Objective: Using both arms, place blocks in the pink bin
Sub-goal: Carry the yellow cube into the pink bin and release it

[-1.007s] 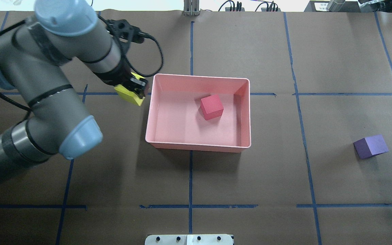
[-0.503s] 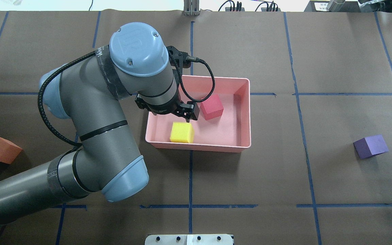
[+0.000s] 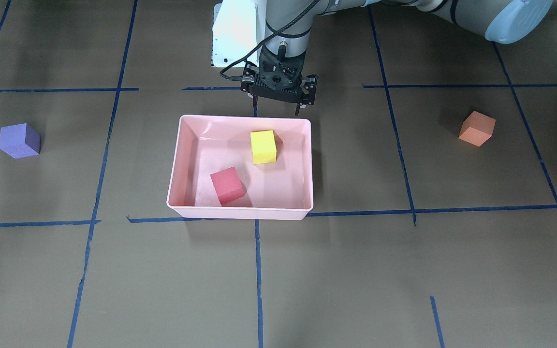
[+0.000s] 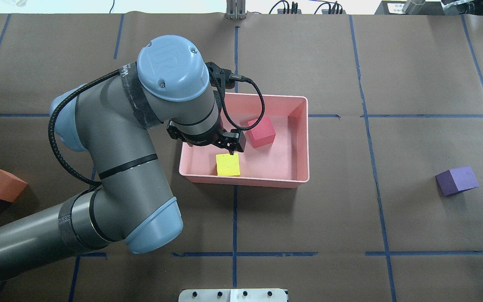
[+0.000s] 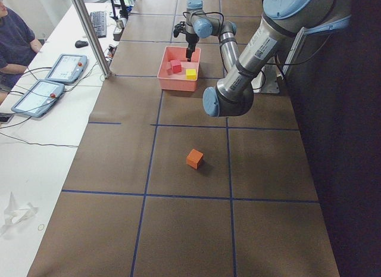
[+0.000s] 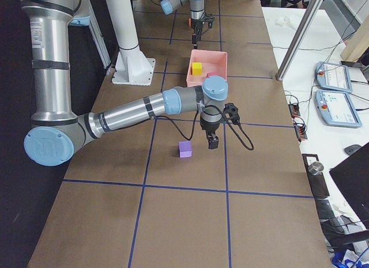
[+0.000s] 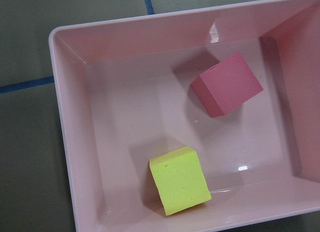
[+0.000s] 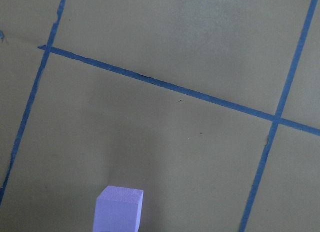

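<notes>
- Near the middle of the desk (image 4: pixel 350 218), the shallow rectangular glossy pink plastic bin (image 4: pixel 245 181) lies flat and open side up. Its long axis runs across the desk from the robot's left to its right.
- Inside it, the small yellow foam cube (image 4: pixel 228 164) rests on the floor close to the long wall on the robot's side, roughly square to that wall. Whether it touches the wall cannot be told.
- The small red foam cube (image 4: pixel 261 132) sits nearer the far long wall, turned at an angle to the walls and apart from the yellow foam cube.
- The black two-finger left tool (image 3: pixel 276 107) hangs above the robot-side part of the bin, fingers pointing down. They are spread apart with nothing between them. The yellow foam cube lies below it, clear of the fingers, and the left wrist view looks straight down on both cubes.
- The grey left arm (image 4: pixel 120 138) reaches over the desk's left half and hides the bin's left wall in the overhead view.
- The small orange foam cube (image 4: pixel 2 184) lies on the desk well out to the robot's left, and the small purple foam cube (image 4: pixel 457 180) well out to its right. Both are outside the bin.
- The right tool (image 6: pixel 212 142) shows only in the right side view, near the purple foam cube. Whether its fingers are apart or together cannot be told.
- Blue tape lines (image 4: pixel 235 218) cross the brown paper around the bin.
</notes>
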Available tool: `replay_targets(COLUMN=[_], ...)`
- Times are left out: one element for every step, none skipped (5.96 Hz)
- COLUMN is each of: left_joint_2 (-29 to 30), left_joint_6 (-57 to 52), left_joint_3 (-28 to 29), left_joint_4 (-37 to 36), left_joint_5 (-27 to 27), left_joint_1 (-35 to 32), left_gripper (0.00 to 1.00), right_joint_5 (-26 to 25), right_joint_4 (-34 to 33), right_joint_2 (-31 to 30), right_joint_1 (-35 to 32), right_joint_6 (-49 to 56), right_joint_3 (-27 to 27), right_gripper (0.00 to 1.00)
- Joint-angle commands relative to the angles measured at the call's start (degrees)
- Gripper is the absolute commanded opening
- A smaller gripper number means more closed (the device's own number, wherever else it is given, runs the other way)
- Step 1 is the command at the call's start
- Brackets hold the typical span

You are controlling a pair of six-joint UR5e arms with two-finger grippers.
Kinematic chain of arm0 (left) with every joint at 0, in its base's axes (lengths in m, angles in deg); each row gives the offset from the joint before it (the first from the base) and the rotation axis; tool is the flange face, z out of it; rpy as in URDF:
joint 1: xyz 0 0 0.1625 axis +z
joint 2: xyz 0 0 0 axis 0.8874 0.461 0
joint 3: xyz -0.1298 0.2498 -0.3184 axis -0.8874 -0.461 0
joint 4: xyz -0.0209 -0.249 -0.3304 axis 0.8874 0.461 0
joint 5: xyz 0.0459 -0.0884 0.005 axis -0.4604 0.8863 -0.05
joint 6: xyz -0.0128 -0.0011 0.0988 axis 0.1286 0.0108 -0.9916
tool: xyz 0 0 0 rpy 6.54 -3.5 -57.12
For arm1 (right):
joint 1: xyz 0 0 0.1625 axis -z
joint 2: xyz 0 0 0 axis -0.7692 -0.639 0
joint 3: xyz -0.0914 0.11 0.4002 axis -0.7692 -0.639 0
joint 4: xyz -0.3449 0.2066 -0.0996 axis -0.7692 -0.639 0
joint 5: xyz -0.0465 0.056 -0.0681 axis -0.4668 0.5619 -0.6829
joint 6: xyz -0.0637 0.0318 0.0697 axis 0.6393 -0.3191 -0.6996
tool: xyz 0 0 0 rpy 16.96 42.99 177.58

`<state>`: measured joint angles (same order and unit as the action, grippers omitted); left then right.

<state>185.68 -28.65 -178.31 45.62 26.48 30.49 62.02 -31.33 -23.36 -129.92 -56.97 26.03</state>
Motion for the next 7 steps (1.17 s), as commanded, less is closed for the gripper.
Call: replay_targets(left_joint_2=[-1.46,-1.46,-1.99,-2.16,-2.17,-2.17,-2.17], left_joint_6=[-0.25,-0.26,-0.34,-0.34,-0.34,-0.34,-0.34], left_joint_3=[-0.10,-0.19,-0.19,-0.27,-0.27,-0.45,-0.54], left_joint_4=[0.41,0.41,0.59,0.59,0.59,0.59,0.59], left_joint_5=[-0.04,-0.13,-0.13,-0.13,-0.13,-0.13,-0.13], left_joint_1=[-0.02,-0.02,0.07,0.07,0.07,0.07,0.07], left_gripper=[1.00,1.00,1.00,1.00,1.00,1.00,1.00], right_joint_5=[-1.07,-5.00,-10.95,-13.88,-16.17,-16.63,-16.81], right_joint_4=[25.42,31.56,38.76,44.05,44.28,44.36,44.37], right_joint_2=[-10.57,-13.84,-17.00,-19.12,-19.15,-18.71,-18.18], right_joint_1=[7.27,12.52,19.63,24.40,26.79,28.21,29.27], right_joint_6=[-19.61,-25.45,-34.04,-39.43,-39.57,-39.31,-39.05], right_joint_3=[0.45,0.45,0.45,0.19,-0.94,-2.17,-3.40], right_gripper=[1.00,1.00,1.00,1.00,1.00,1.00,1.00])
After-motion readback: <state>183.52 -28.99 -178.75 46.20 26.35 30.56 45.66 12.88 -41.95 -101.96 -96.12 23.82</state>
